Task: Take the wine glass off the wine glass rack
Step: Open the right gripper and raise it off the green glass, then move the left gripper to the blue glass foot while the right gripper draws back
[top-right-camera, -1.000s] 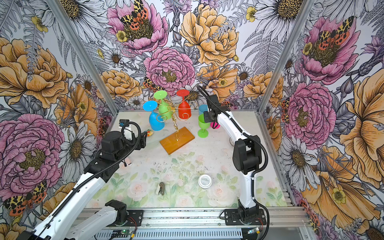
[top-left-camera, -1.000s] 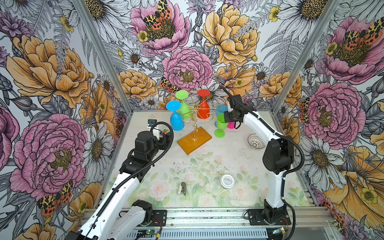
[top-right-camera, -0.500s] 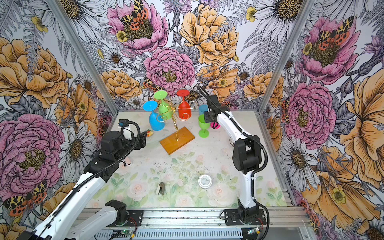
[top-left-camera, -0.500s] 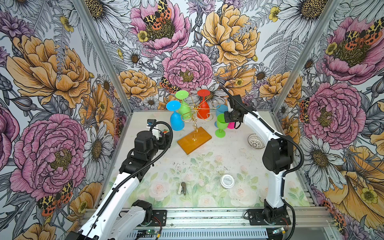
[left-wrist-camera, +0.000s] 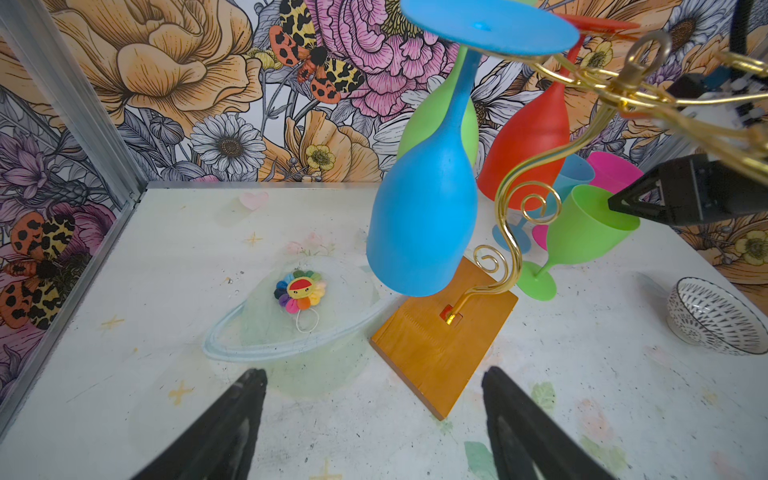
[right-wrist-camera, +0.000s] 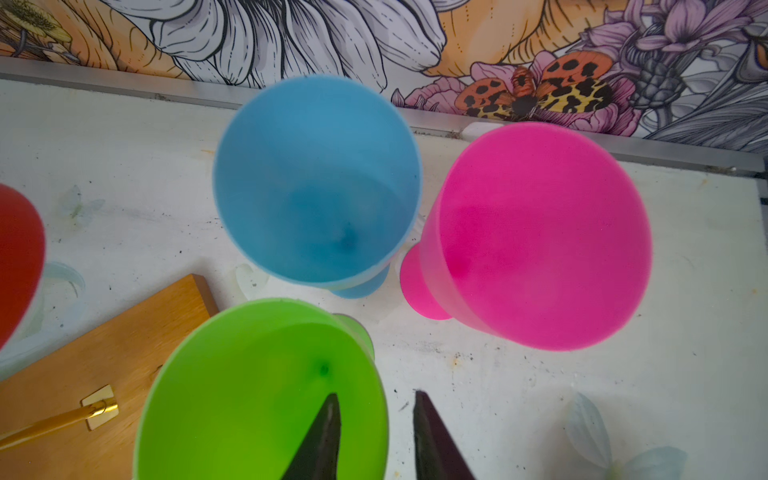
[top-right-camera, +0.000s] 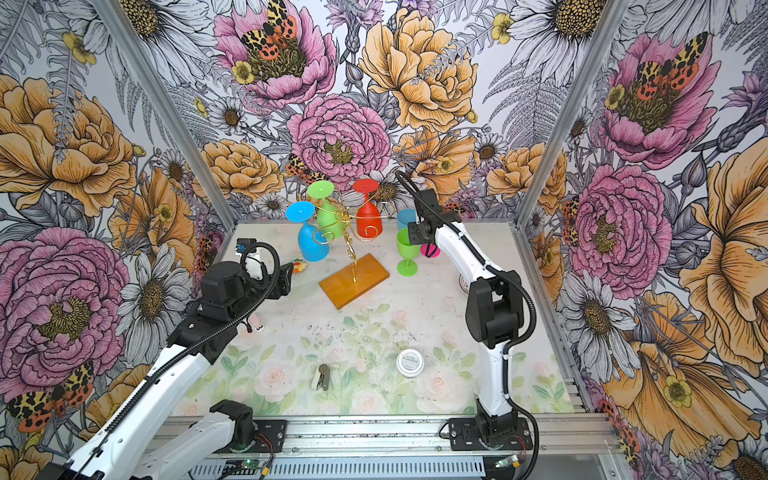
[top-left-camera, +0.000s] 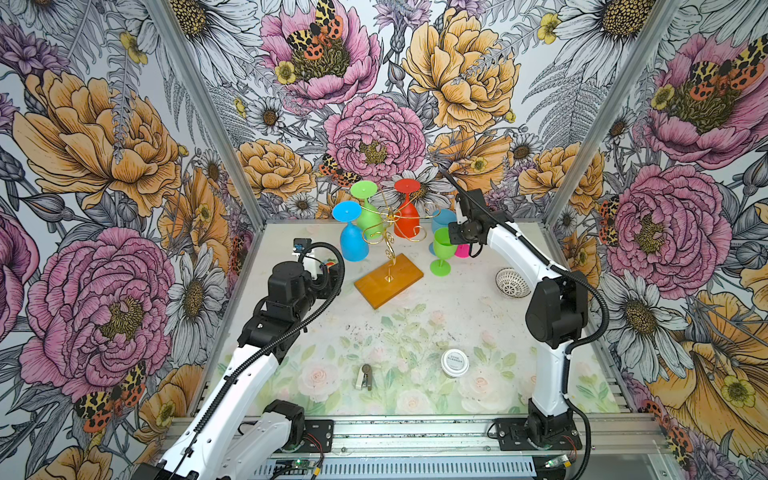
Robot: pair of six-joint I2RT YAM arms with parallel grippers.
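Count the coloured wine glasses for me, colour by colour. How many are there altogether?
Blue: 2, hanging blue glass, standing blue glass
Green: 2, hanging green glass, standing green glass
Red: 1, hanging red glass
Pink: 1, standing pink glass
Total: 6

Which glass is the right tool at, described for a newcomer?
Find the gold wire rack on its wooden base. Right of it, upright beside a blue glass and a pink glass, stands the green wine glass. The other green glass hangs inverted.
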